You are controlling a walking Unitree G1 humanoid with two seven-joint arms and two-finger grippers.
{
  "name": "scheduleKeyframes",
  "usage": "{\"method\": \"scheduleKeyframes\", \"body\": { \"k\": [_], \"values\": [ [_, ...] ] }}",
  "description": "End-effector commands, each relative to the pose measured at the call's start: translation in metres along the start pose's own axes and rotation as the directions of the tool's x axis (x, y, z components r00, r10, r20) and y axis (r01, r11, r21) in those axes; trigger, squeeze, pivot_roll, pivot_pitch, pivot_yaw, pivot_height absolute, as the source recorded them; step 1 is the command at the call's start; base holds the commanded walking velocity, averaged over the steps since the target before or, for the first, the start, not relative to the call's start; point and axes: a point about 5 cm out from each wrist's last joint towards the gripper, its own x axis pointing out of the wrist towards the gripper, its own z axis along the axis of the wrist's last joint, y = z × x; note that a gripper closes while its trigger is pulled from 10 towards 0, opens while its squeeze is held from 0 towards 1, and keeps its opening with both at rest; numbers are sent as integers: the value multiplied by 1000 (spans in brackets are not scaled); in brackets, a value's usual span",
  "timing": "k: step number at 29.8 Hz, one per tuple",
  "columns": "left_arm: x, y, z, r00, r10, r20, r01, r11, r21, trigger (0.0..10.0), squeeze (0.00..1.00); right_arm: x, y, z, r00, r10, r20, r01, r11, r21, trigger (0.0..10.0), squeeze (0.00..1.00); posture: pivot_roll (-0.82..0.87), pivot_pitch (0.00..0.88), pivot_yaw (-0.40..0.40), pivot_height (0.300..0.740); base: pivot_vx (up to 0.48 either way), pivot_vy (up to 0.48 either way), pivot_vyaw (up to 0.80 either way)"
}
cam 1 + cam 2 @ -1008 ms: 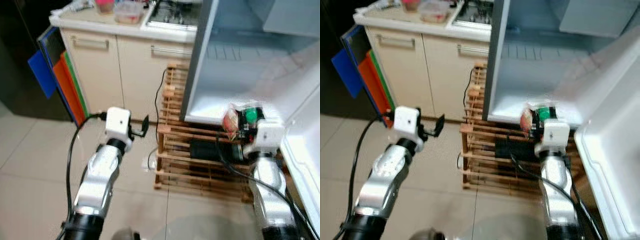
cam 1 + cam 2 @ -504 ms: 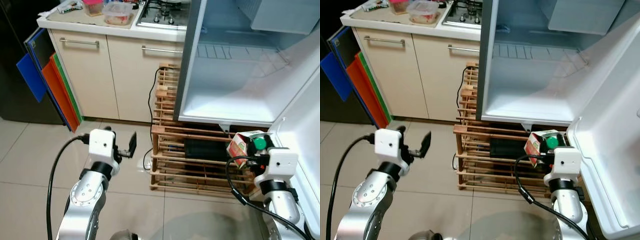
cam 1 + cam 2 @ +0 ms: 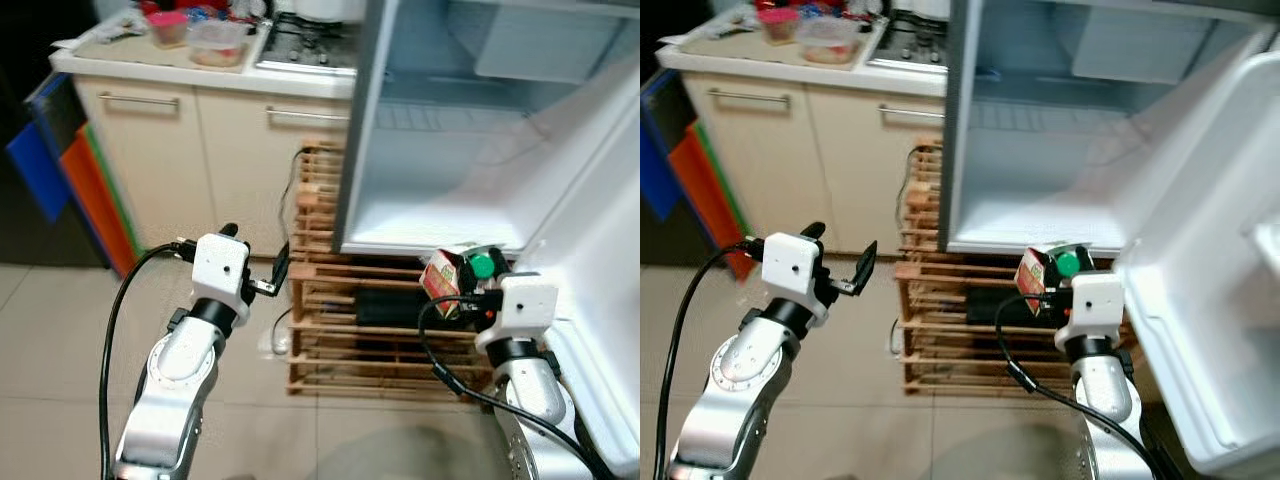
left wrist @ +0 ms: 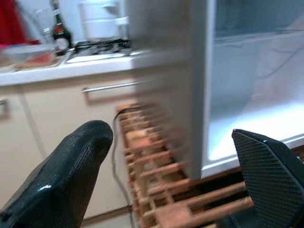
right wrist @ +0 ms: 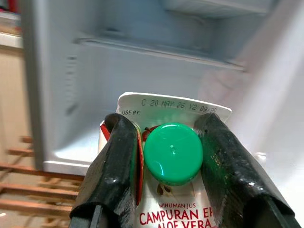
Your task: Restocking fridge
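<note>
While right fingers (image 5: 118, 161) clamp the juice carton (image 5: 175, 190) before the open fridge (image 3: 450, 150), left fingers (image 4: 71, 166) spread wide near a wooden rack (image 3: 330, 310).

The right gripper (image 3: 462, 275) grips a juice carton (image 3: 441, 281), in front of the open fridge (image 3: 470, 150).

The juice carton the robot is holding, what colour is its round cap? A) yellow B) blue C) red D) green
D: the right gripper is shut on the juice carton, and the round cap between its black fingers is bright green, seen in the right wrist view and the head views.
</note>
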Motion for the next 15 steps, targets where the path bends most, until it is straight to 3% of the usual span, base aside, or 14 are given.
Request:
{"method": "scheduleKeyframes", "body": {
  "k": [1, 12, 15],
  "values": [
    [3, -5, -3, 999, -31, -19, 31, 999, -17, 10000, 0, 1, -4, -2, 1000, -18, -14, 18, 1000, -15, 0, 0, 29, 3, -50, 740, 480, 0, 0],
    [11, -8, -7, 998, -54, -35, 53, 998, -20, 10000, 0, 9, 3, -2, 1000, 1, -2, -1, 1000, -15, 0, 0, 29, 0, -51, 740, 480, 0, 0],
    [11, -6, -8, 999, -36, -39, 35, 999, -20, 10000, 0, 11, 4, -2, 1000, 0, -1, 0, 1000, -16, 0, 0, 31, 0, -50, 740, 0, 0, 0]
  ]
}}
